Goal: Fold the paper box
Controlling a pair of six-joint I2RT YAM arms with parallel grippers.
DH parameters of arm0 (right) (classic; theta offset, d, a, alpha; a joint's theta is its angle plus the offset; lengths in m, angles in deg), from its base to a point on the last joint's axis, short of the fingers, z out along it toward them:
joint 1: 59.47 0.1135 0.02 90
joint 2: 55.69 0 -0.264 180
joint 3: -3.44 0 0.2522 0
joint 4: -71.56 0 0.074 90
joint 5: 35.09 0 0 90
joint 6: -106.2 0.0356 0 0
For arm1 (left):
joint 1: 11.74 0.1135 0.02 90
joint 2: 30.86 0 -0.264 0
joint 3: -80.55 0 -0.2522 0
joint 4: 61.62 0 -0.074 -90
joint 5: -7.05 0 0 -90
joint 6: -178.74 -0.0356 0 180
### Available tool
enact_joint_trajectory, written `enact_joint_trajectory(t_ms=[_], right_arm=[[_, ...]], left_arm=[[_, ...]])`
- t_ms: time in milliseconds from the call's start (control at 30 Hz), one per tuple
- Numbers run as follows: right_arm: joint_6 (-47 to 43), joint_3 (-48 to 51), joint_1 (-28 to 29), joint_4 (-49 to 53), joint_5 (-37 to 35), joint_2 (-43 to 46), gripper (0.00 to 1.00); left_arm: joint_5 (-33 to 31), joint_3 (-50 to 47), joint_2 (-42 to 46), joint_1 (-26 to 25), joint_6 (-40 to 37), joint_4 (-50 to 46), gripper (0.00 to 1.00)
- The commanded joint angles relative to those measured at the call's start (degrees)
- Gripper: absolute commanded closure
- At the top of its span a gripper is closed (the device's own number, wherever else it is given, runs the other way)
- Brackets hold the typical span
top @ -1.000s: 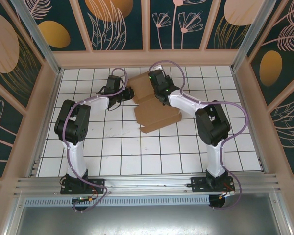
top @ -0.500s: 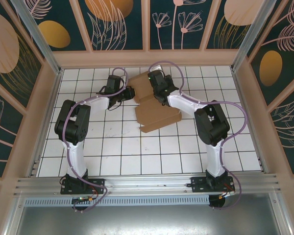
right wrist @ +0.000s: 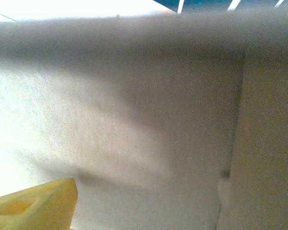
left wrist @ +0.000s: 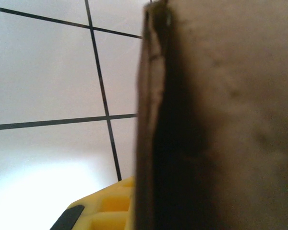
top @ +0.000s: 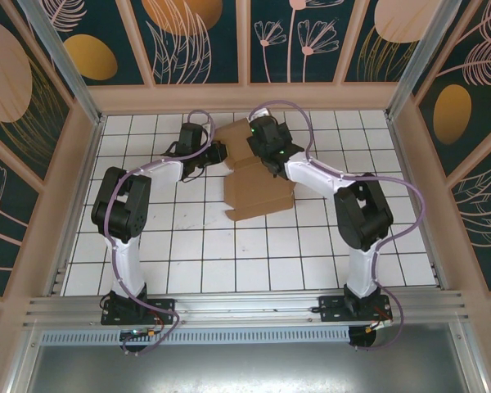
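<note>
Brown paper box partly folded on the white tiled table, far-centre, lower panel tilted slightly, another flap standing up behind it. Left arm reaches in from the left, left gripper closed on the left edge of that raised flap. Right arm reaches from the right, right gripper down over the top middle of the box, jaws hidden under the wrist. Purple cables loop along both arms. Bases bolted to an aluminium rail at the near edge. Teal floral wall panels around
</note>
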Motion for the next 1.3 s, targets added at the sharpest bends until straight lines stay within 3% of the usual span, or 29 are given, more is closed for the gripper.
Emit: enact_joint_trajectory(t_ms=[0, 100, 533, 667, 933, 1267], right_arm=[[2.16, 1.28, 0.03, -0.57, 2.90, 4.87, 0.20], [2.20, 1.61, -0.10, -0.27, 4.19, 6.83, 0.10], [9.23, 3.94, -2.13, 0.53, 15.45, 16.76, 0.14], [7.81, 4.57, -2.27, 0.80, 12.57, 16.43, 0.16], [0.70, 0.07, -0.51, 2.60, -1.10, 9.63, 0.32], [-1.92, -8.38, 0.07, 5.33, -5.27, -0.04, 0.44]], left_arm=[[1.50, 1.77, 0.65, -0.42, 0.81, 1.38, 1.00], [1.40, 1.94, 0.39, -0.45, 0.99, 1.25, 1.00], [-2.41, 5.22, -1.49, -0.38, 4.30, -4.12, 1.00], [-4.61, 6.65, -1.86, -0.38, 4.99, -7.34, 1.00], [-5.12, 7.40, -2.13, -0.37, 5.41, -9.23, 1.00], [-4.92, 7.87, -1.93, -0.38, 5.09, -10.13, 1.00]])
